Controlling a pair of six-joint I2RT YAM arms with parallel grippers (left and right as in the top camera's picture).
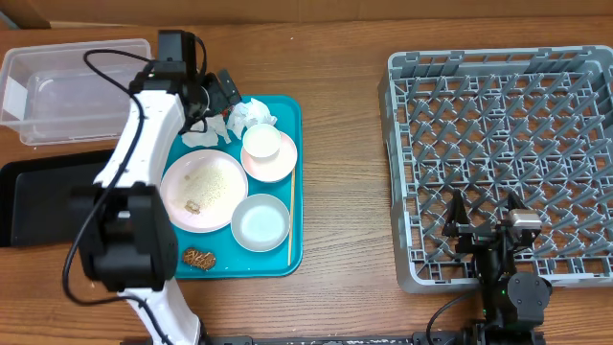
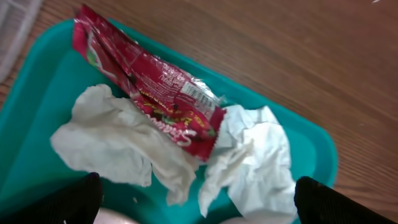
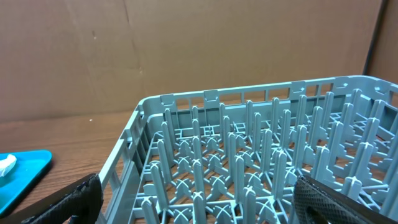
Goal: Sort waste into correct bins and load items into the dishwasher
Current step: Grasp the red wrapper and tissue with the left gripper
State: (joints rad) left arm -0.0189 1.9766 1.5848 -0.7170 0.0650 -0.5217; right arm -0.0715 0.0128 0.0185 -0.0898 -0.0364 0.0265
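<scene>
While the left tool (image 2: 198, 198) hangs open, the red wrapper (image 2: 155, 93) lies just ahead.

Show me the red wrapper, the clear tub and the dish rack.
red wrapper (image 2: 152, 90), left wrist view, printed middle.
clear tub (image 1: 77, 96), overhead view, bare floor.
dish rack (image 1: 503, 125), overhead view, peg lattice.

On the teal rectangular plastic serving tray (image 1: 289, 113), the large pale pinkish-white round plate (image 1: 204, 190) lies at left. The smaller pink saucer (image 1: 278, 165) is behind-right of it, with the small white cup (image 1: 261, 142) on it. The white bowl (image 1: 261, 222) is near right and the small brown food lump (image 1: 199, 257) is in the near-left corner. Crumpled white tissues (image 2: 112, 140) lie at the far end, with the red shiny wrapper (image 2: 155, 87) across them. Left of this tray, the clear plastic rectangular tub (image 1: 67, 96) stands behind the shallow black rectangular tray (image 1: 38, 196) — the large square grey plastic dish rack (image 1: 397, 172) sits well to the right.
</scene>
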